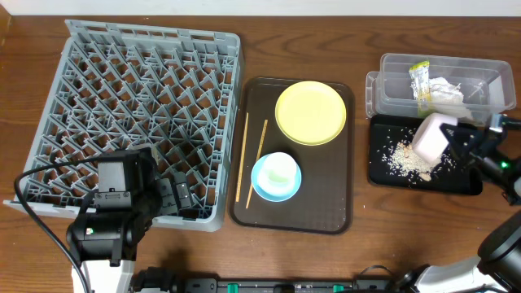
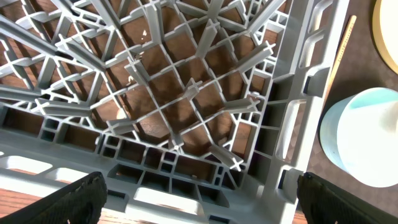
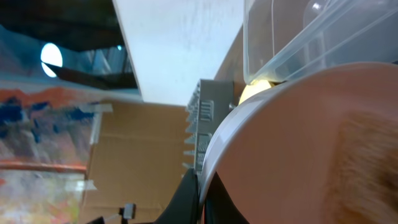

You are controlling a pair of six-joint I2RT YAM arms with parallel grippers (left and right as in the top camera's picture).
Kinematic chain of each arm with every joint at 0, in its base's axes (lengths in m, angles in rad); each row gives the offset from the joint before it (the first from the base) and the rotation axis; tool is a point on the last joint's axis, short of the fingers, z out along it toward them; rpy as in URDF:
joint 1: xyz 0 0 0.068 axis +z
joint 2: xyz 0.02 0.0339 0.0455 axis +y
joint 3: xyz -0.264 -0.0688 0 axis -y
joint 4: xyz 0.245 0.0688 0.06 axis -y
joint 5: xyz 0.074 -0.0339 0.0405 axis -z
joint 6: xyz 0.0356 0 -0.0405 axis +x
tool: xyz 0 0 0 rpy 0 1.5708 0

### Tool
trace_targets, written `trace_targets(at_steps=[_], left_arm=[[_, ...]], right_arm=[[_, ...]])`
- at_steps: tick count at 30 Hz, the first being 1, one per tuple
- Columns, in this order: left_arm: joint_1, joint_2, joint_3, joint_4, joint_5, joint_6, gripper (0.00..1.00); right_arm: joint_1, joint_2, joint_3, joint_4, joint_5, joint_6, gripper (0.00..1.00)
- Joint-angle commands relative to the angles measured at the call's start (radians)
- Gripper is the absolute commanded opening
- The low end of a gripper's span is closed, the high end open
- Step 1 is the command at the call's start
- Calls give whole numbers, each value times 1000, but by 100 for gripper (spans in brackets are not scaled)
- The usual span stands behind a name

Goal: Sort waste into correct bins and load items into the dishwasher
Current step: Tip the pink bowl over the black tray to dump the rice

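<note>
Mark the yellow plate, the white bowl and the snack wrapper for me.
yellow plate (image 1: pixel 310 112), overhead view, centre of its face.
white bowl (image 1: pixel 430 137), overhead view, its tilted outer wall.
snack wrapper (image 1: pixel 421 83), overhead view, middle of its length.

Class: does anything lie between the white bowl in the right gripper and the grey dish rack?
Yes: the brown tray, carrying the yellow plate, blue bowl and chopsticks, lies between them; the left gripper hovers over a corner of the dish rack.
</note>
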Motion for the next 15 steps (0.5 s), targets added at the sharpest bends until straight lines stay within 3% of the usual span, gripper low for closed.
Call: trace_targets(at_steps=[1, 15], left_arm=[[3, -1, 20, -3, 3, -1, 99], [3, -1, 20, -3, 3, -1, 99]], right_arm=[[-55, 0, 13, 1, -66, 40, 1], [57, -1, 13, -7, -66, 76, 1]])
